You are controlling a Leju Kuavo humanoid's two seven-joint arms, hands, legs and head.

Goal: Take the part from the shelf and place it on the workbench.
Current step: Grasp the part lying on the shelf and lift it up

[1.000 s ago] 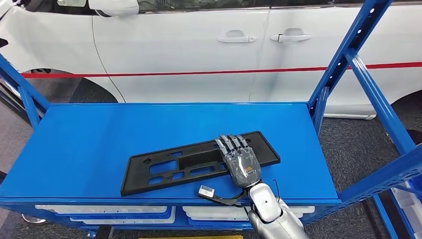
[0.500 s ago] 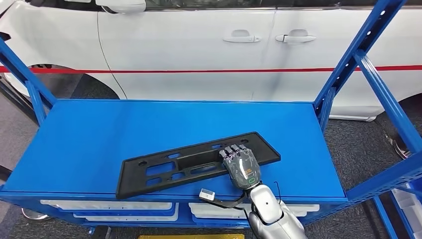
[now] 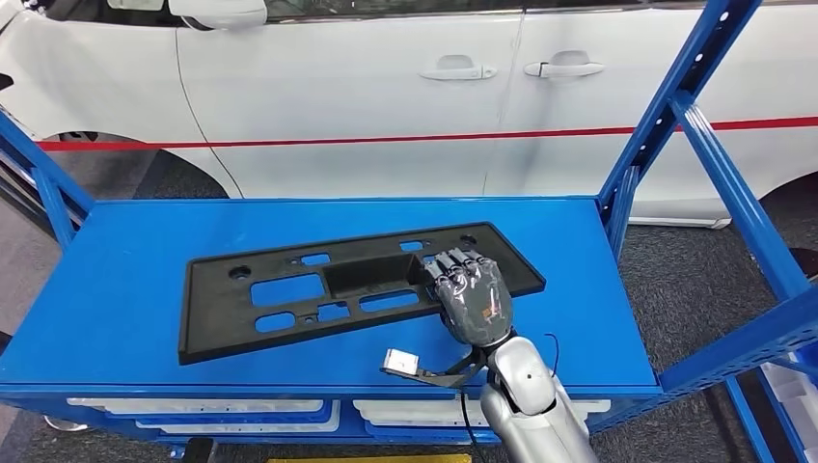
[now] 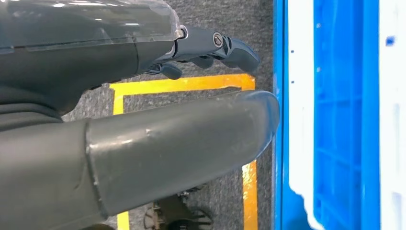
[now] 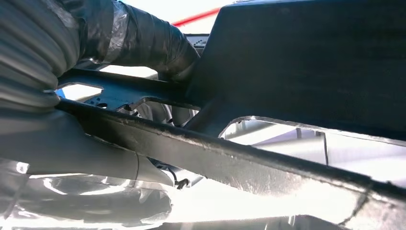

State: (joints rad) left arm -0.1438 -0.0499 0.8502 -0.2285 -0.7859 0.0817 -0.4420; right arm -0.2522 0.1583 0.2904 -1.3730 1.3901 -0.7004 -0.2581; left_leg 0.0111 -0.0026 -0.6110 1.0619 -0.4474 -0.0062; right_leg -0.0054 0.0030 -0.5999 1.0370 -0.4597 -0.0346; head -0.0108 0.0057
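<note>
We close our right hand (image 3: 471, 301) on the long, flat black plastic panel with rectangular cut-outs (image 3: 318, 287), taking it near its right end where a solid bar gives something to hold. The panel is lifted off the blue metal shelf (image 3: 145, 280), held slantwise above the deck, with its near edge seemingly tilted up where we hold it. The grip looks placed so that the long piece can be carried off one-handed toward the workbench, a step we judge not yet done.

The fingers (image 3: 455, 262) are curled together over the panel's top face. In the right wrist view, the thick grey thumb (image 5: 143, 43) presses against the panel (image 5: 306, 62) from the other side, so the piece is pinched between thumb and fingers.

Our left hand (image 4: 143, 129) hangs low beside the shelf's blue frame, over grey floor marked with yellow tape (image 4: 182, 85). Its dark fingers (image 4: 225, 48) sit apart from the thumb and hold nothing.

A white car (image 3: 405, 87) with a red stripe stands behind the shelf.
</note>
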